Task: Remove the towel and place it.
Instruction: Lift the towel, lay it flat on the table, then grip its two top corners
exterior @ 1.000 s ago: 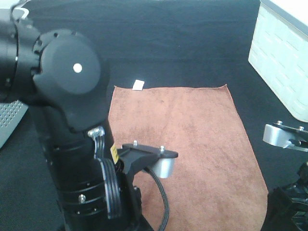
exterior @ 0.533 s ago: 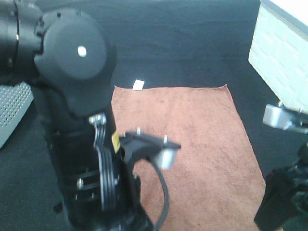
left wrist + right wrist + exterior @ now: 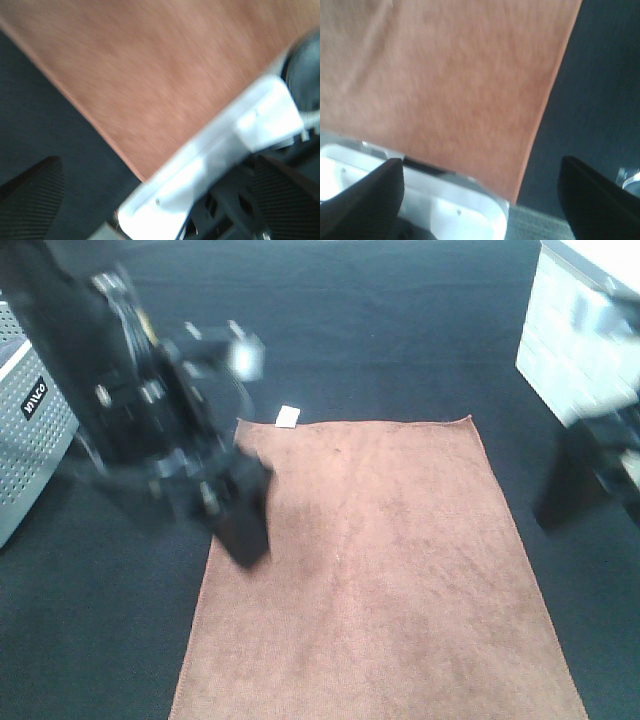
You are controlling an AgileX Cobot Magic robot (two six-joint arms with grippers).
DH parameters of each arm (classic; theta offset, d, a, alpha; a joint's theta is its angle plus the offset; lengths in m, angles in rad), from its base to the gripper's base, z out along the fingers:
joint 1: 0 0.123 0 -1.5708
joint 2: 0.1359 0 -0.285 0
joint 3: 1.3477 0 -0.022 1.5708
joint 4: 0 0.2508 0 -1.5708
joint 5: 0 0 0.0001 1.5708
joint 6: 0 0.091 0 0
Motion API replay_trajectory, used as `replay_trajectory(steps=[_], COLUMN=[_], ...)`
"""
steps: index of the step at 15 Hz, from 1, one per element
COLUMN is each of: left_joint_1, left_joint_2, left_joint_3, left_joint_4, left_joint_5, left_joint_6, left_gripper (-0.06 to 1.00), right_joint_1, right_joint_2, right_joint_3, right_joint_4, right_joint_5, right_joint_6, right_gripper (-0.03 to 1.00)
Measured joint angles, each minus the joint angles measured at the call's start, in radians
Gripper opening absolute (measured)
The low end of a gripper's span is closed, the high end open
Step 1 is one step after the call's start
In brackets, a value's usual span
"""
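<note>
The brown towel (image 3: 375, 570) lies flat on the black table cloth (image 3: 380, 330), its small white tag (image 3: 288, 416) at the far left corner. My left gripper (image 3: 240, 528) is a dark blur over the towel's left edge. In the left wrist view the left gripper (image 3: 157, 172) is open, its dark fingers (image 3: 32, 190) wide apart above the towel (image 3: 150, 70), nothing between them. My right gripper (image 3: 566, 490) hangs blurred beyond the towel's right edge. The right gripper (image 3: 480, 165) is also open over the towel (image 3: 445, 75) edge, holding nothing.
A grey perforated box (image 3: 28, 430) stands at the left edge. A white box (image 3: 580, 330) sits at the far right. A white frame (image 3: 210, 160) crosses the left wrist view, and the white frame (image 3: 445, 210) also shows below the towel in the right wrist view.
Both arms have swung fast away from the near edge. The left arm moved back and left, uncovering the towel's near half. The right arm rose along the right side.
</note>
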State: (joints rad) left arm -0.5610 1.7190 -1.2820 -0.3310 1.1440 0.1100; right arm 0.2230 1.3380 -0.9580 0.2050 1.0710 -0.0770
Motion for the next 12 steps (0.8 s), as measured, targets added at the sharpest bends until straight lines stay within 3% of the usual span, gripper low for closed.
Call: replay_trajectory(steps=[5, 8, 12], left_joint_1=[0.184, 0.286, 0.303], left_joint_2=[0.01, 0.062, 0.087], left_joint_3=[-0.03, -0.087, -0.129], left_joint_4=[0.007, 0.01, 0.02], left_joint_5=[-0.047, -0.096, -0.208], left_joint_6=[0.001, 0.008, 0.079], left_gripper=[0.96, 0.96, 0.96], right_joint_1=[0.0, -0.016, -0.147], right_joint_2=[0.11, 0.314, 0.587], right_joint_3=[-0.206, -0.413, -0.687], right_joint_4=[-0.024, -0.017, 0.057], right_joint_5=[-0.027, 0.05, 0.101], right_joint_6=[0.025, -0.006, -0.044], right_gripper=[0.8, 0.8, 0.8])
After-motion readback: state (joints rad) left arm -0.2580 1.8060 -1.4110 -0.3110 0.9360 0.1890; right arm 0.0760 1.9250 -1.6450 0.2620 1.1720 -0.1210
